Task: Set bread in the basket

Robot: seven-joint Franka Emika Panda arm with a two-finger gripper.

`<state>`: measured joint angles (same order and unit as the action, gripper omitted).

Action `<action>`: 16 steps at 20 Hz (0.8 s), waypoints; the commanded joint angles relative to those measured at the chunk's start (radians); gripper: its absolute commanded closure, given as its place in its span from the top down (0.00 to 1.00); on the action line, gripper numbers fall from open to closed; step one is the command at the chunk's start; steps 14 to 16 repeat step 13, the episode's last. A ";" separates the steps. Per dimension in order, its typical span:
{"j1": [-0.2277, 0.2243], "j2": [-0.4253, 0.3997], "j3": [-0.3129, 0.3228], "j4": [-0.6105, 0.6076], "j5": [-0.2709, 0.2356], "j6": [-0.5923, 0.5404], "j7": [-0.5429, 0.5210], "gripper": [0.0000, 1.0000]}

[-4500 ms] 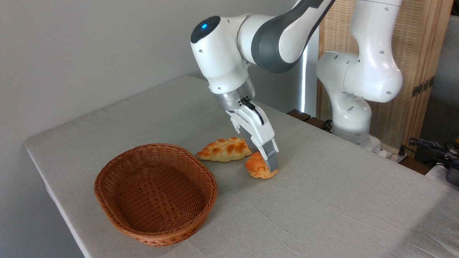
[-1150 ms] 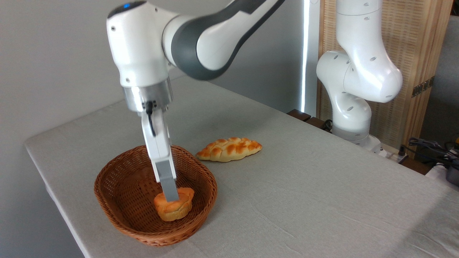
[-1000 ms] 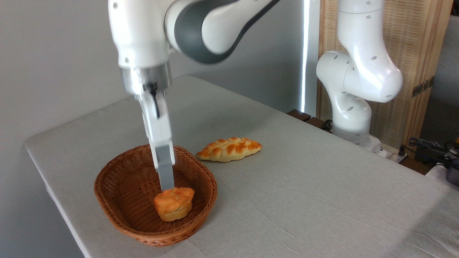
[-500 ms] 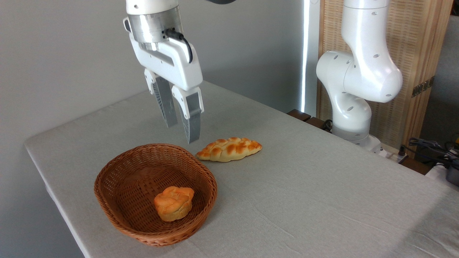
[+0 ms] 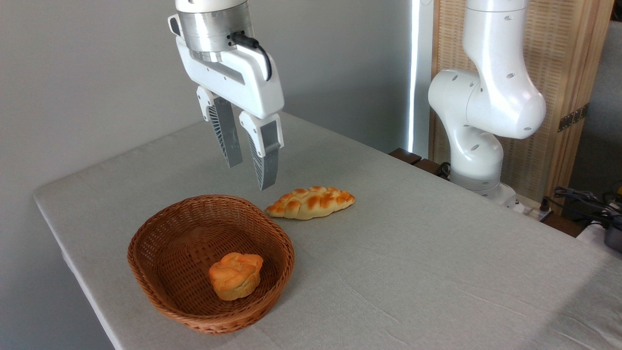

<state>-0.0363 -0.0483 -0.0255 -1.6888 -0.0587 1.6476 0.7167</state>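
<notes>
Bread (image 5: 235, 275), a small round bun with a glossy orange-golden, knotted top and a paler base, is sitting upright on the floor of the basket (image 5: 160, 233), toward its right-hand side. That basket is an oval of brown woven wicker with low flared walls and a checkered weave across its bottom, and it is resting on the bench (image 5: 413, 272), which is wearing a pale grey, slightly creased cloth. Just beyond the basket's far rim, a longer braided loaf (image 5: 311, 202) with pointed ends and browned ridges is lying on the cloth, apart from the wicker. High above both, the gripper (image 5: 251, 175) is hanging with its ribbed grey fingers (image 5: 266, 167) spread apart and holding nothing, pointing downward from a smooth white housing.
</notes>
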 commanded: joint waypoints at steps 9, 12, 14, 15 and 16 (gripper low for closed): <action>0.000 -0.021 0.038 0.017 -0.013 -0.025 0.026 1.00; 0.000 -0.021 0.038 0.017 -0.013 -0.025 0.026 1.00; 0.000 -0.021 0.038 0.017 -0.013 -0.025 0.023 1.00; 0.000 -0.021 0.038 0.017 -0.013 -0.025 0.023 1.00; 0.000 -0.021 0.038 0.017 -0.013 -0.025 0.023 1.00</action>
